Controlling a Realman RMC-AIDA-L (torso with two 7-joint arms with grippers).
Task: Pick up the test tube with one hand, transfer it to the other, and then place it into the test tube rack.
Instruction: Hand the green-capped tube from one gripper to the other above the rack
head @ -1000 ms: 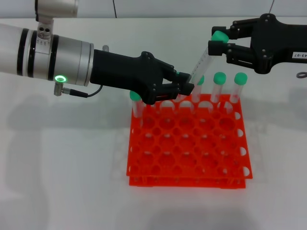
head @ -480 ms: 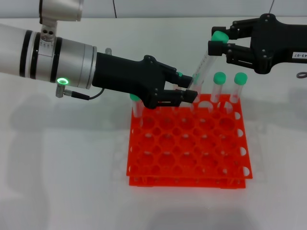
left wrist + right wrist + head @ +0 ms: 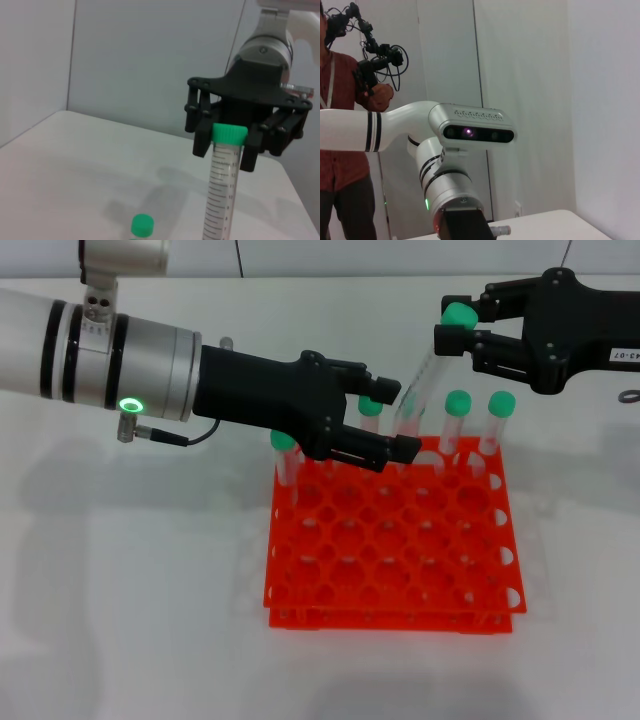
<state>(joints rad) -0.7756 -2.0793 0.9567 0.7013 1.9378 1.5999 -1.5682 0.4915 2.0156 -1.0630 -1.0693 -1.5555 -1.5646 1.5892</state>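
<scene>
**Tube held at its cap above the rack's far row**

The test tube, a clear graduated tube with a green cap, hangs tilted over the far edge of the test tube rack. Its cap is pinched between the fingers of the right gripper, the black claw with the small white label, which is closed on the cap from the right side. In the left wrist view the same tube stands nearly upright with that gripper clamped around its cap.

The left gripper, on the silver arm with the green ring light, reaches in from the left with its fingers spread. One finger lies above and one below, on either side of the tube's lower part; whether they touch it cannot be told. It grasps nothing.

The orange-red rack sits on the white table. Five other green-capped tubes can be counted standing in it: one at the far left corner, one partly hidden behind the left gripper, one behind the held tube, and two side by side at the far right. More may be hidden behind the arm.

The right wrist view shows the left arm's camera housing and a person in a red shirt standing behind.
</scene>
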